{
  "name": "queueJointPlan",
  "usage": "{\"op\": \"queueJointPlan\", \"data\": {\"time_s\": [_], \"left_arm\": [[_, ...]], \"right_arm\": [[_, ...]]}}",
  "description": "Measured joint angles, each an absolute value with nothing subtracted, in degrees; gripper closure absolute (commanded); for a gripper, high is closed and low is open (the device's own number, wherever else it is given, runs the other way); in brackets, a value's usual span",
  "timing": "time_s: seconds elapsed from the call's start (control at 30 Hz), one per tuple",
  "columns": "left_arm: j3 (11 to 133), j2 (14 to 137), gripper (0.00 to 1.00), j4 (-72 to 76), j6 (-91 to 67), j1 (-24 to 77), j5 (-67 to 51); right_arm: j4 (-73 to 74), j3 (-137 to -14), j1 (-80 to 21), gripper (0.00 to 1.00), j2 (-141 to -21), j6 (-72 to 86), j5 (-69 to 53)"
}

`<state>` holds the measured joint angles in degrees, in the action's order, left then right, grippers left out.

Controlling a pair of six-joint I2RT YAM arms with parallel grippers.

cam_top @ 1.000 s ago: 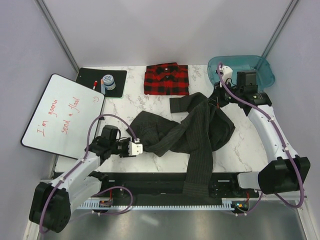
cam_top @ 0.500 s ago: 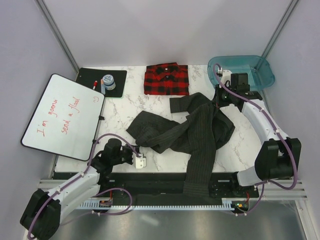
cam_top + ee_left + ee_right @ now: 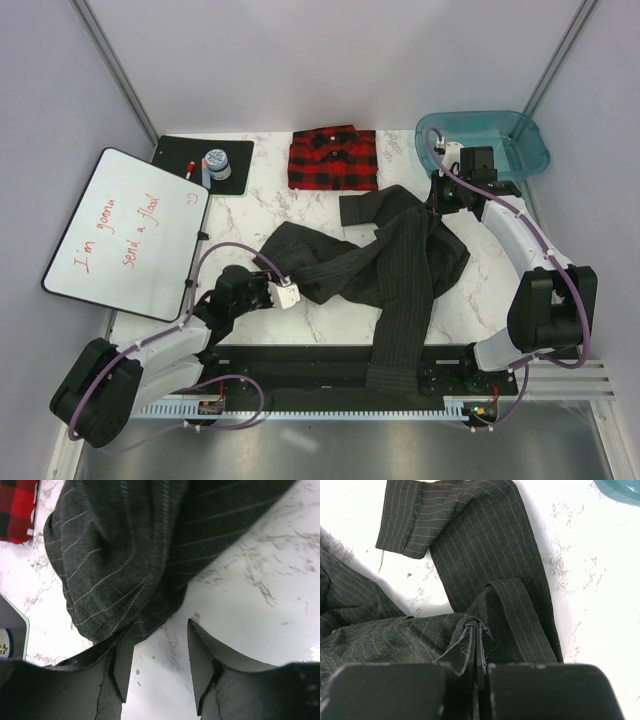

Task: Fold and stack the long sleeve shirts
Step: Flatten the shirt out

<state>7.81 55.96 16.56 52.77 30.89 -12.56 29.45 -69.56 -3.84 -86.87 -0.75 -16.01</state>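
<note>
The pinstriped shirt [image 3: 400, 250] hangs a sleeve off the table [image 3: 250, 215] at six o'clock, its cuff lost against the dark rail [image 3: 300, 362]. The left wrist view crops the plaid shirt [image 3: 15, 505] at eleven o'clock.

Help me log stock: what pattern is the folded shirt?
The folded shirt is red-and-black plaid; top external view.

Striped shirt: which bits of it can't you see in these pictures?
Top view: the striped shirt is crumpled, so its own folds hide the collar and buttons.
Left wrist view: the picture's top edge cuts it off.
Right wrist view: the right hand covers the pinched cloth.
Top view: its hanging end blends into the dark rail.
</note>
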Motion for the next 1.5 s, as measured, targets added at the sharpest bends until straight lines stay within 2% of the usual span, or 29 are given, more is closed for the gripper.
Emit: {"op": "queueJointPlan", "data": {"time_s": [0.2,0.33,0.53,0.7,0.87,1.07,1.2,1.23,1.27,1.37,1.5], "left_arm": [[12.29,55.61,0.47,14.59,47.03,27.0,-11.94],[13.78,48.16,0.46,10.39,45.1,22.79,-16.86],[12.58,39.79,0.41,5.43,46.92,22.2,-24.58],[11.14,41.34,0.37,4.43,49.93,22.2,-28.08],[11.07,49.28,0.39,7.64,51.35,22.2,-29.47],[11.81,57.58,0.5,13.65,51.48,22.2,-29.02],[13.32,57.67,0.64,15.86,51.35,22.2,-28.45],[13.47,57.25,0.69,16.03,51.29,22.2,-28.4],[13.61,56.69,0.82,16.12,51.16,22.2,-28.4],[14.55,54.24,0.98,14.52,50.87,22.2,-28.77],[18.37,52.07,0.98,8.95,50.41,22.2,-27.7]], "right_arm": [[29.45,-69.56,-3.05,1.0,-87.02,-0.75,-16.16],[29.5,-69.56,-2.44,1.0,-87.07,-0.75,-16.49],[29.52,-69.56,-2.24,1.0,-87.09,-0.75,-16.95],[29.52,-69.56,-2.02,1.0,-87.09,-0.75,-17.39],[29.52,-69.56,-1.91,1.0,-87.11,-0.78,-18.06],[29.54,-69.56,-1.52,1.0,-87.11,-0.8,-18.55],[29.56,-69.56,-1.41,1.0,-87.09,-0.82,-19.44],[29.56,-69.56,-1.39,1.0,-87.09,-0.8,-19.59],[29.56,-69.56,-1.34,1.0,-87.09,-0.8,-19.7],[29.58,-69.56,-1.21,1.0,-87.07,-0.8,-20.43],[29.8,-69.56,-0.93,1.0,-86.35,-0.8,-22.17]]}}
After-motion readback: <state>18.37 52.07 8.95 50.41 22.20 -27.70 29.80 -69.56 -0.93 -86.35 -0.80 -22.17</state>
